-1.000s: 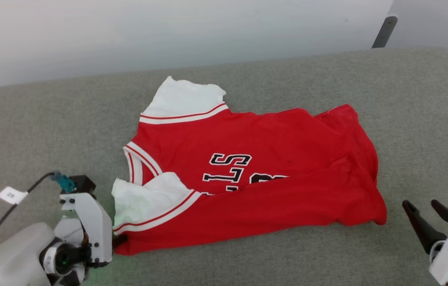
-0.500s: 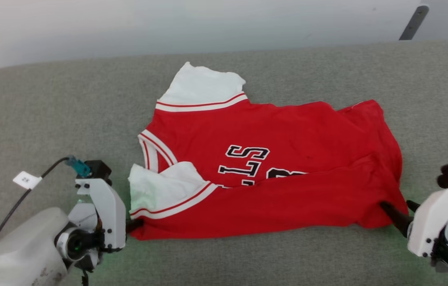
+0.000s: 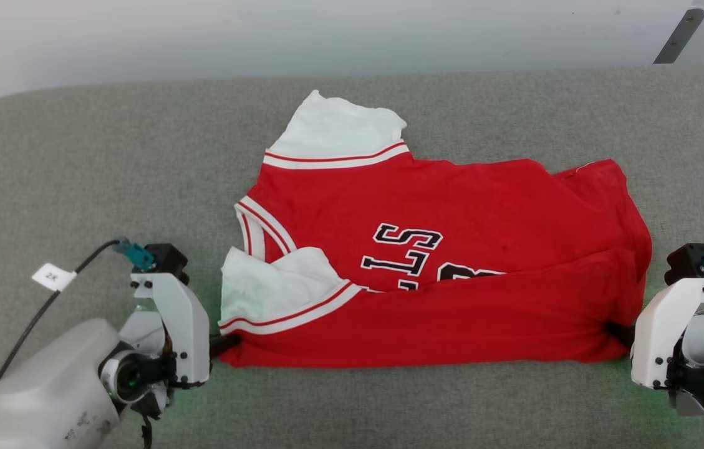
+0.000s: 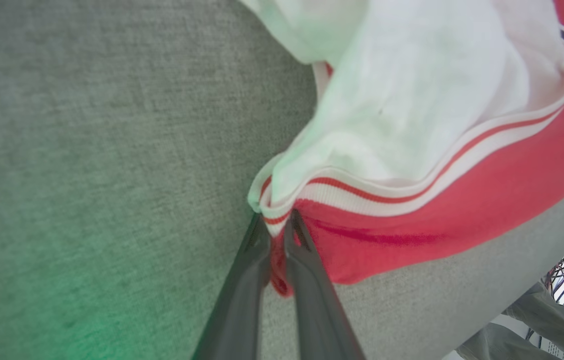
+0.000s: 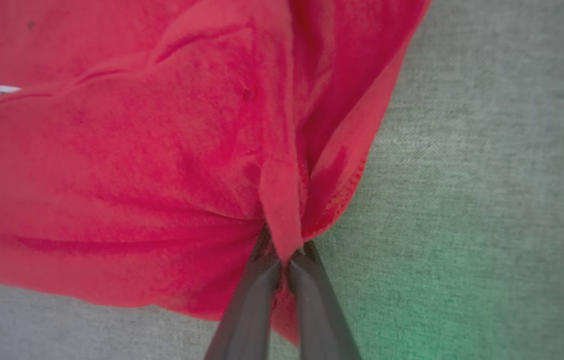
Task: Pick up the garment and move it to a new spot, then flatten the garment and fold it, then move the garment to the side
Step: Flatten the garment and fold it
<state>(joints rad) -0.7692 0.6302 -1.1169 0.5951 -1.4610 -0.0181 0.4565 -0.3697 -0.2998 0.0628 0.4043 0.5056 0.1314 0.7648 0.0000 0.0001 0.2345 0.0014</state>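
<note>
Grey cushion point(image 3: 77, 156): left and right jaws, held low, clench the garment's point(image 3: 451, 206) near corners.

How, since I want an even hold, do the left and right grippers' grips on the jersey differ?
The left gripper pinches the garment at striped sleeve trim; the right gripper pinches plain red hem. Cloth at the left gripper lies fairly flat; at the right gripper it bunches into folds. Both are shut on near corners.

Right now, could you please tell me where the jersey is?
In the head view the jersey lies centred on the grey surface, its near corners pinched by the left gripper and the right gripper.
</note>
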